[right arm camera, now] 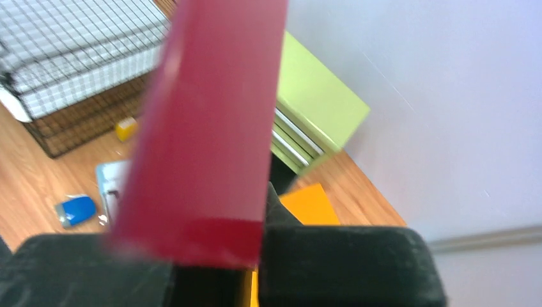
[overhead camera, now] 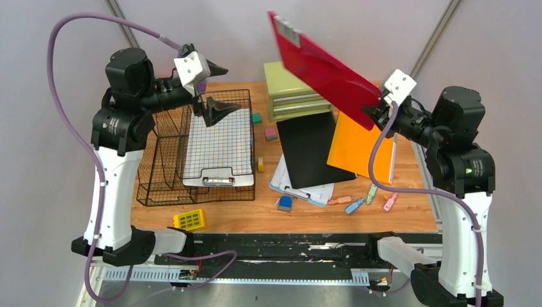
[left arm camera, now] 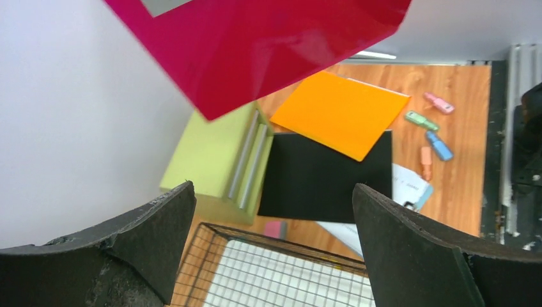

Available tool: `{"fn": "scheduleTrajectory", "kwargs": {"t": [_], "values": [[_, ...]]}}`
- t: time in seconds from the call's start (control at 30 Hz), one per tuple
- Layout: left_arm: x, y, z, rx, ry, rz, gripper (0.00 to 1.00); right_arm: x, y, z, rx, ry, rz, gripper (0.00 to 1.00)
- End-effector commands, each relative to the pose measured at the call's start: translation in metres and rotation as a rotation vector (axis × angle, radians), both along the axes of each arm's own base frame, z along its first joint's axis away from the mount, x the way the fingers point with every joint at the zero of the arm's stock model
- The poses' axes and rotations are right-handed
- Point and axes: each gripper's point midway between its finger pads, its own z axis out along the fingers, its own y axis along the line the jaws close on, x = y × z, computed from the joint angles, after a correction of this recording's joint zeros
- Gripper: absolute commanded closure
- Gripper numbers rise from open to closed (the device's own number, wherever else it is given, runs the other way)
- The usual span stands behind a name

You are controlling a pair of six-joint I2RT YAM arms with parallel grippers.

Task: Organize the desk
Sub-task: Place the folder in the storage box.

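- While the left gripper hangs over the wire basket at the left side of the desk, jaws spread wide and holding nothing, it is best held high so it does not block the basket's mouth.
- Since a clipboard already lies in that basket, the next flat item probably belongs on top of it, squared to its edges.
- Toward the back edge, mind the green cabinet: the red folder is tilted in the air above it.
- At the right, the right gripper is clamped on the folder's lower end; swing slowly, as so narrow a hold may let it sag or twist.
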Motion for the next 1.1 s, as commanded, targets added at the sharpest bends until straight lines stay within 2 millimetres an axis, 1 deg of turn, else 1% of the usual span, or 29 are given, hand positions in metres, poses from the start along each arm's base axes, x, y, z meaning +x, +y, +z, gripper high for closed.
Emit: {"fn": "scheduleTrajectory", "kwargs": {"t": [0.0,0.03,0.07,0.1,0.13,0.17,0.2,0.23,0.27,0.3,0.33,0.37,0.4,0.43,0.47,0.5,0.53,0.57,0.6,0.73,0.77,0.83,0.87,1.0,1.07], "values": [[0.006,0.003,0.001,0.117,-0.073,0.072,0.0,0.006,-0.034,-0.014,-0.149,0.019,-0.159,1.0],[0.012,0.003,0.003,0.145,-0.1,0.099,0.0,0.006,-0.036,-0.016,-0.16,0.027,-0.166,1.0],[0.007,-0.005,-0.002,0.168,-0.092,0.074,0.0,0.004,-0.036,-0.019,-0.17,0.035,-0.163,1.0],[0.014,-0.006,-0.004,0.196,-0.111,0.091,0.0,0.002,-0.036,-0.022,-0.177,0.043,-0.154,1.0],[0.008,-0.018,-0.006,0.209,-0.119,0.059,0.0,0.0,-0.035,-0.024,-0.183,0.05,-0.14,1.0],[0.013,-0.022,-0.01,0.237,-0.137,0.069,0.0,-0.003,-0.033,-0.026,-0.188,0.061,-0.126,1.0],[0.005,-0.037,-0.012,0.25,-0.153,0.027,0.0,-0.004,-0.032,-0.028,-0.193,0.072,-0.116,1.0],[0.012,-0.041,-0.017,0.288,-0.179,0.043,0.0,-0.005,-0.031,-0.031,-0.199,0.086,-0.109,1.0],[0.003,-0.056,-0.019,0.313,-0.218,-0.004,0.0,-0.005,-0.031,-0.035,-0.206,0.102,-0.104,1.0],[0.0,-0.071,-0.027,0.344,-0.231,-0.027,0.0,-0.005,-0.031,-0.041,-0.216,0.12,-0.096,1.0],[-0.001,-0.076,-0.028,0.367,-0.265,-0.045,0.0,-0.006,-0.03,-0.047,-0.225,0.137,-0.089,1.0],[-0.005,-0.089,-0.034,0.389,-0.277,-0.072,0.0,-0.008,-0.029,-0.053,-0.232,0.149,-0.079,1.0],[-0.006,-0.095,-0.036,0.408,-0.308,-0.088,0.0,-0.01,-0.026,-0.059,-0.239,0.16,-0.062,1.0],[-0.009,-0.108,-0.043,0.431,-0.315,-0.112,0.0,-0.013,-0.024,-0.063,-0.244,0.164,-0.047,1.0],[-0.006,-0.117,-0.048,0.453,-0.331,-0.128,0.0,-0.015,-0.022,-0.068,-0.249,0.169,-0.031,1.0],[-0.01,-0.125,-0.051,0.463,-0.344,-0.144,0.0,-0.019,-0.02,-0.072,-0.256,0.172,-0.013,1.0],[-0.007,-0.133,-0.055,0.478,-0.354,-0.156,0.0,-0.022,-0.018,-0.076,-0.263,0.177,0.0,1.0],[-0.01,-0.14,-0.056,0.486,-0.37,-0.177,0.0,-0.026,-0.015,-0.08,-0.272,0.181,0.018,1.0],[-0.008,-0.146,-0.059,0.497,-0.376,-0.181,0.0,-0.028,-0.014,-0.084,-0.279,0.186,0.028,1.0],[-0.011,-0.168,-0.061,0.504,-0.413,-0.224,0.0,-0.036,-0.011,-0.097,-0.301,0.223,0.063,1.0],[-0.011,-0.171,-0.062,0.508,-0.42,-0.233,0.0,-0.037,-0.01,-0.099,-0.303,0.226,0.068,1.0],[-0.013,-0.177,-0.067,0.519,-0.421,-0.261,0.0,-0.039,-0.008,-0.1,-0.303,0.225,0.08,1.0],[-0.014,-0.18,-0.074,0.533,-0.409,-0.282,0.01,-0.04,-0.008,-0.099,-0.303,0.222,0.086,1.0],[-0.02,-0.187,-0.088,0.539,-0.358,-0.329,0.11,-0.042,-0.006,-0.097,-0.298,0.207,0.095,1.0],[-0.023,-0.189,-0.093,0.54,-0.333,-0.347,0.19,-0.043,-0.006,-0.097,-0.296,0.203,0.1,1.0]]}}
